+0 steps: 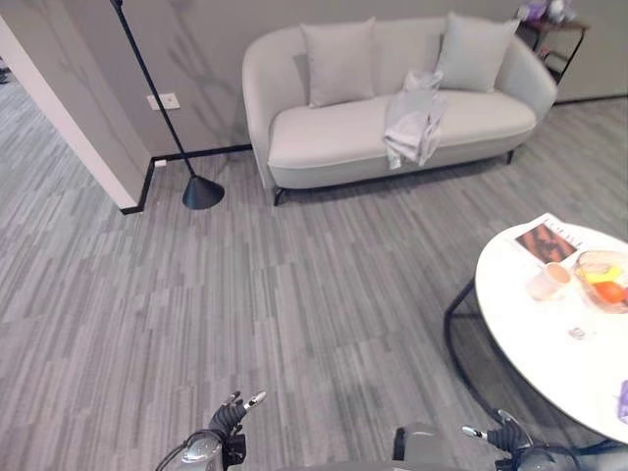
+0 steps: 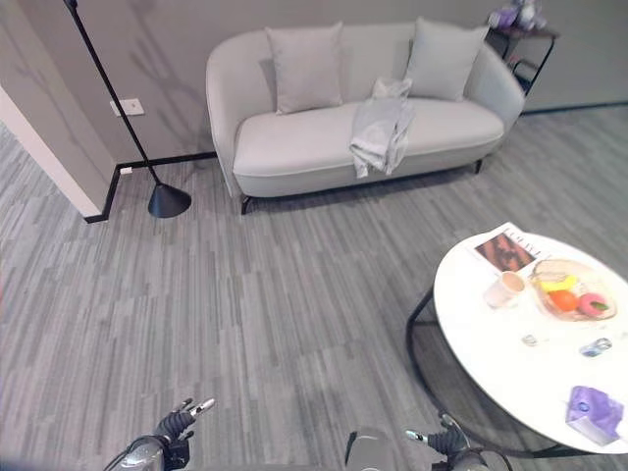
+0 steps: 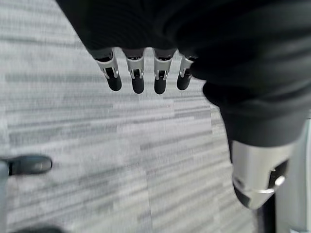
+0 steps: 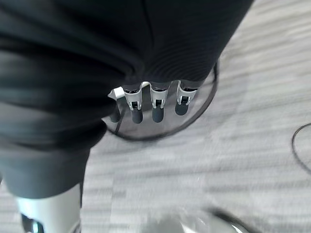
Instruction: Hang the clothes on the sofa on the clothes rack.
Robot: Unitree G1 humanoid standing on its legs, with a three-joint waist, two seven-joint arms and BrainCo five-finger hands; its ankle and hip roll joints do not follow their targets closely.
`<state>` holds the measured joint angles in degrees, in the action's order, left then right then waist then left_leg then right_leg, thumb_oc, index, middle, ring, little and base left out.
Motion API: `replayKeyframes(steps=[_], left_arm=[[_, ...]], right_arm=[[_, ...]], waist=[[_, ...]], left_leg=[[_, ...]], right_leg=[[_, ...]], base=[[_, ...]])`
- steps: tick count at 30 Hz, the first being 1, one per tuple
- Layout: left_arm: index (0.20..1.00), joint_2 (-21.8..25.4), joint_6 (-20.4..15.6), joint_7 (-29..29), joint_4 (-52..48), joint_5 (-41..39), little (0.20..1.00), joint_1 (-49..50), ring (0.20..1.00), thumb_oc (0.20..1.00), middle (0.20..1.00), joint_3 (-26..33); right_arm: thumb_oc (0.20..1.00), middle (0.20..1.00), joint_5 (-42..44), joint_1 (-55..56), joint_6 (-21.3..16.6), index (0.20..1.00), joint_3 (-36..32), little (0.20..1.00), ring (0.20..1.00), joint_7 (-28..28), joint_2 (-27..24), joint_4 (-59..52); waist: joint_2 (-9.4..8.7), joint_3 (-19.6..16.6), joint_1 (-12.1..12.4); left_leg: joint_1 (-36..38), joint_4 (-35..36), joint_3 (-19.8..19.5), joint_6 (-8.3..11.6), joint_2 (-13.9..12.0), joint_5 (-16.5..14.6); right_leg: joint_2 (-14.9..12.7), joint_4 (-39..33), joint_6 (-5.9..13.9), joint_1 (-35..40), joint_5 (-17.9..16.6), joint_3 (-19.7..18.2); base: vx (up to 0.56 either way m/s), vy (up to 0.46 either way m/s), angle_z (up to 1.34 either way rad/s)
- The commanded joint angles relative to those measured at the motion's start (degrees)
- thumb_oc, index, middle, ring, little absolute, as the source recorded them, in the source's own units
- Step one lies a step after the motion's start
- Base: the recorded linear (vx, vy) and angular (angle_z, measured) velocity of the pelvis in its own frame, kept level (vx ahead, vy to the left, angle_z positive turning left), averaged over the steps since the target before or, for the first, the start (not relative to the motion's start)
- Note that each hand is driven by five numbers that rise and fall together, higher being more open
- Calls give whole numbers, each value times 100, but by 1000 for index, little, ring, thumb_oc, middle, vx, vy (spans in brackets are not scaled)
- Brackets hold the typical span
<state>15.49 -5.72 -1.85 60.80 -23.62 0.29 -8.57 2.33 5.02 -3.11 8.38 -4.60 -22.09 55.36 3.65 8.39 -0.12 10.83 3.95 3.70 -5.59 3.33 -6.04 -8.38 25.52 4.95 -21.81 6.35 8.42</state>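
Note:
A light grey garment [image 1: 414, 123] hangs over the front of the seat of a pale grey sofa [image 1: 324, 137], right of its middle, between two cushions. The sofa stands against the far wall across a wide stretch of grey floor. My left hand [image 1: 228, 417] is low at the near edge of the floor, far from the sofa. In the left wrist view its fingers [image 3: 137, 77] are straight over the floor and hold nothing. My right hand [image 1: 505, 432] is low beside the round table, its fingers [image 4: 156, 104] relaxed and holding nothing.
A round white table [image 1: 530, 334] on a black frame stands at the right, carrying a magazine, a cup [image 1: 549, 281] and a fruit bowl [image 1: 606, 280]. A black floor lamp [image 1: 201, 191] stands left of the sofa. A wall corner [image 1: 69, 118] juts out at the left.

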Motion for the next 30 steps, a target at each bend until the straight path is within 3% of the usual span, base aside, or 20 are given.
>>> replayKeyframes(steps=[1,4,5,9,10,12,14,15,17,19,20,21,22,23,24,25,26,27,30], left_arm=[[1000,165,-192,68,-173,49,1000,36,1000,1000,1000,135],[1000,118,-233,85,-201,54,1000,47,1000,1000,1000,162],[1000,106,-232,74,-243,33,1000,66,1000,1000,1000,170],[1000,16,-226,41,-244,38,1000,106,1000,1000,1000,120],[1000,-21,-225,38,-228,53,1000,108,1000,1000,1000,59],[1000,-62,-232,64,-252,25,1000,78,1000,1000,1000,-63],[1000,-55,-203,38,-306,30,1000,19,1000,1000,1000,-133],[1000,-51,-160,23,-381,18,1000,-3,1000,1000,1000,-164],[1000,-39,-135,37,-424,12,1000,9,1000,1000,1000,-175],[1000,-38,-122,41,-470,-26,1000,6,1000,1000,1000,-171],[1000,-51,-124,32,-497,-63,1000,13,1000,1000,1000,-160],[1000,-78,-144,39,-502,-92,1000,26,1000,1000,1000,-159],[1000,-76,-144,39,-502,-92,1000,25,1000,1000,1000,-159],[1000,-90,-154,32,-541,-100,1000,66,1000,1000,1000,-158],[1000,-87,-167,26,-590,-96,1000,100,1000,1000,1000,-151],[1000,-87,-166,26,-590,-96,1000,100,1000,1000,1000,-150],[1000,-63,-181,5,-652,-48,1000,198,1000,1000,1000,-128],[1000,-42,-198,-4,-678,-48,1000,258,1000,1000,1000,-108],[1000,-6,-184,-21,-650,-39,1000,297,1000,1000,1000,-38]], right_arm=[[1000,1000,144,-18,-69,1000,-20,1000,1000,-132,-72,-44],[1000,1000,130,-7,-37,1000,-14,1000,1000,-132,-31,63],[1000,1000,115,9,-25,1000,-15,1000,1000,-126,-31,82],[1000,1000,92,79,-28,1000,-30,1000,1000,-125,-67,116],[1000,1000,104,145,-38,1000,-69,1000,1000,-130,-155,99],[1000,1000,160,151,-72,1000,-105,1000,1000,-191,-290,141],[1000,1000,242,182,-118,1000,-205,1000,1000,-186,-384,13],[1000,1000,291,209,-157,1000,-259,1000,1000,-203,-422,-75],[1000,1000,335,208,-140,1000,-299,1000,1000,-235,-476,-158],[1000,1000,334,191,-94,1000,-318,1000,1000,-256,-561,-236],[1000,1000,337,191,-81,1000,-309,1000,1000,-246,-595,-305],[1000,1000,325,171,-102,1000,-275,1000,1000,-247,-633,-321],[1000,1000,325,169,-102,1000,-275,1000,1000,-247,-632,-321],[1000,1000,320,148,-101,1000,-254,1000,1000,-247,-654,-364],[1000,1000,320,105,-119,1000,-213,1000,1000,-248,-675,-335],[1000,1000,320,104,-120,1000,-213,1000,1000,-248,-675,-334],[1000,1000,307,65,-135,1000,-154,1000,1000,-240,-659,-364],[1000,1000,299,60,-150,1000,-119,1000,1000,-241,-635,-354],[1000,1000,258,58,-140,1000,-83,1000,1000,-226,-574,-322]], waist=[[-452,242,-189],[-507,294,-335],[-496,291,-340],[-541,152,-370],[-473,59,-444],[-319,-14,-502],[-252,-25,-561],[-347,54,-551],[-464,173,-482],[-587,266,-320],[-617,317,-212],[-634,357,-64],[-647,350,-67],[-616,365,39],[-543,383,137],[-550,379,137],[-419,353,282],[-427,377,361],[-444,367,441]], left_leg=[[-332,105,-262,436,81,196],[95,105,-395,570,58,-108],[181,105,-420,612,12,-180],[323,105,-572,620,-33,-341],[408,105,-635,707,-258,-361],[445,-65,-674,910,-605,44],[197,-1023,-604,1160,-902,668],[-295,-2310,-532,1194,-957,1239],[-738,-3329,-441,1022,-985,1433],[-1331,-3810,-350,830,-808,1152],[-1686,-3762,-300,774,-651,929],[-1964,-3108,-215,745,-507,729],[-1962,-3079,-212,743,-493,751],[-2108,-2324,-130,734,-333,698],[-2189,-1563,-127,759,-223,857],[-2175,-1522,-125,759,-216,885],[-2418,-532,-116,829,-126,1325],[-2507,-94,-22,881,-59,1457],[-2868,105,305,958,-80,1478]], right_leg=[[244,-1967,348,1029,-1156,-195],[414,-3048,592,678,-1645,-66],[415,-3052,631,567,-1635,73],[373,-3052,547,686,-1812,148],[483,-3052,441,843,-1846,30],[662,-3020,263,1059,-1778,-89],[807,-2933,19,1411,-1428,-88],[850,-2946,-172,1750,-1206,-164],[878,-2964,-319,2036,-1068,-270],[828,-3000,-374,2303,-954,-445],[835,-3018,-363,2453,-894,-532],[834,-3048,-314,2647,-786,-678],[820,-3048,-312,2637,-788,-678],[841,-3052,-265,2796,-683,-730],[946,-3052,-245,2944,-585,-807],[940,-3052,-244,2939,-588,-807],[1122,-3052,-251,3145,-451,-929],[1141,-3052,-261,3334,-336,-1015],[1167,-3052,-276,3581,-187,-1192]], base=[[450,-138,17],[462,-153,35],[308,-125,44],[338,-209,21],[576,-413,81],[601,-494,78],[499,-491,33],[322,-403,10],[270,-325,-15],[300,-199,-62],[430,-129,-97],[325,-74,-91],[390,-33,-87],[325,2,-71],[325,1,-48],[421,-8,-49],[453,-28,-60],[592,-31,-72],[354,5,-57]])
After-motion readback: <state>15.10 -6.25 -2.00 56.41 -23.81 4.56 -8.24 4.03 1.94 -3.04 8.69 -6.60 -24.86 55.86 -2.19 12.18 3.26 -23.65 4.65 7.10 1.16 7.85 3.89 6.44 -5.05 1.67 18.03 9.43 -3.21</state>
